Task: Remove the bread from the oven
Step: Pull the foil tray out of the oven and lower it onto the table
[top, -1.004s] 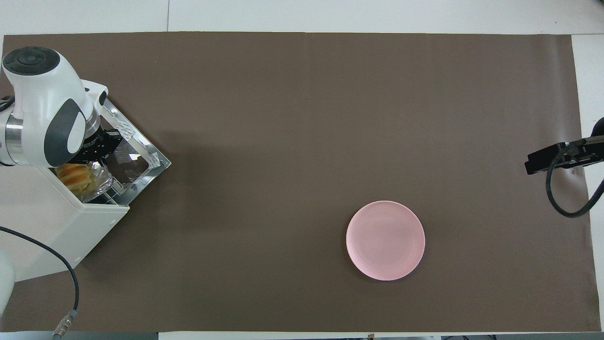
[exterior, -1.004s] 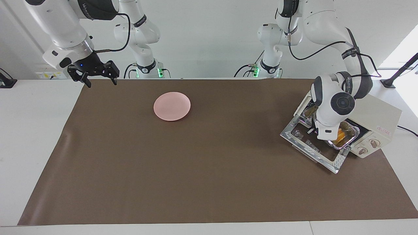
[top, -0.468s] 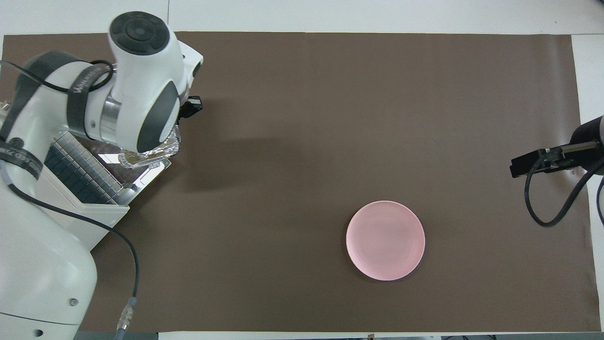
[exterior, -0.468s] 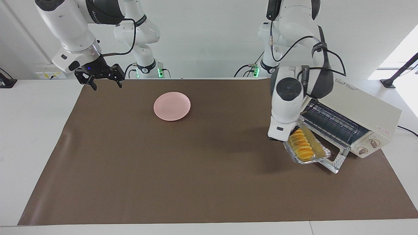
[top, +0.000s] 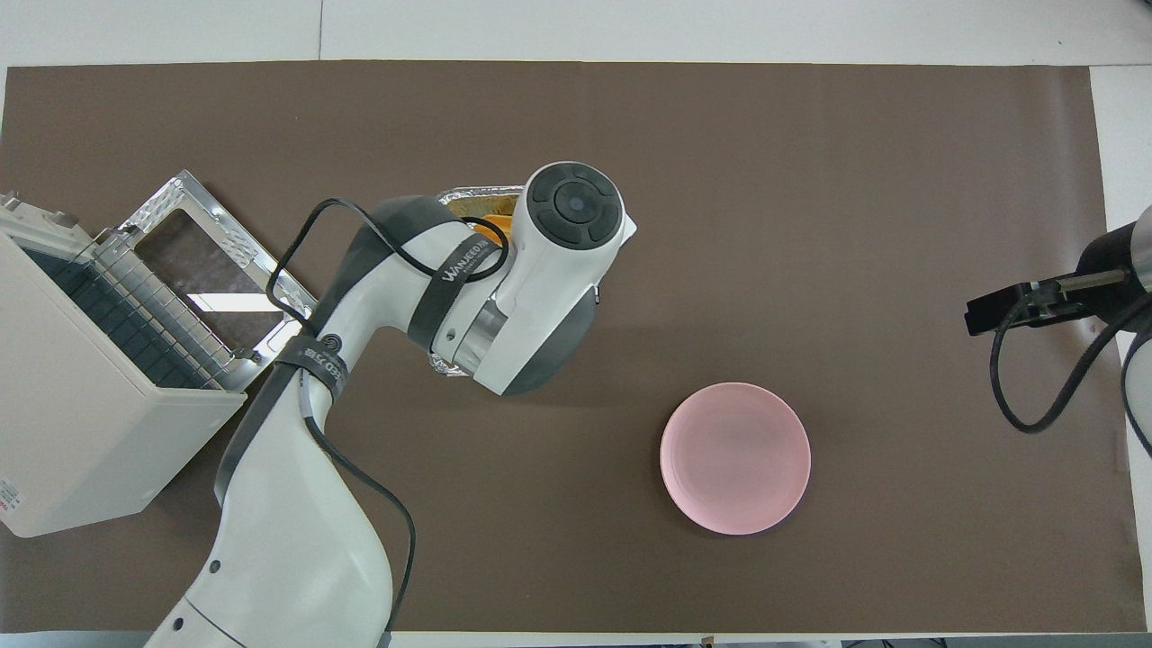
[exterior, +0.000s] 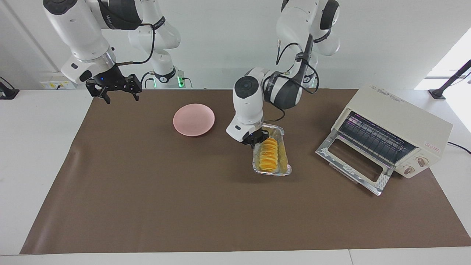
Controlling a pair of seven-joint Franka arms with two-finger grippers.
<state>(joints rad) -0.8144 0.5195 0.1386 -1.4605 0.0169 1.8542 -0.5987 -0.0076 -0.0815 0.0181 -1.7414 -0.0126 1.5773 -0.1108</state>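
I judged the carry-out step nearly done: the left gripper (exterior: pixel 256 140) had its fingers pinched tight on the rim of the foil tray (exterior: pixel 286 170), at the end nearer the robots, and the bread (exterior: pixel 268 155) lay in that tray over the middle of the worktop (exterior: pixel 147 206), between the pink plate (exterior: pixel 194 119) and the oven (exterior: pixel 395 136). Whether the tray was already resting on the brown mat or just above it I could not tell; in the overhead view the arm hid most of it. The oven stood with its glass door dropped open and its wire rack bare. My next move would be to settle the tray flat, let go of the rim and lift clear without dragging the foil. A second before, the left gripper was down inside the oven mouth at the tray; half a second before, tray and bread hung over the open door. The right gripper (exterior: pixel 115 88), wide open and empty, waited over the middle of the mat's edge at its own end, having drifted slightly inward.
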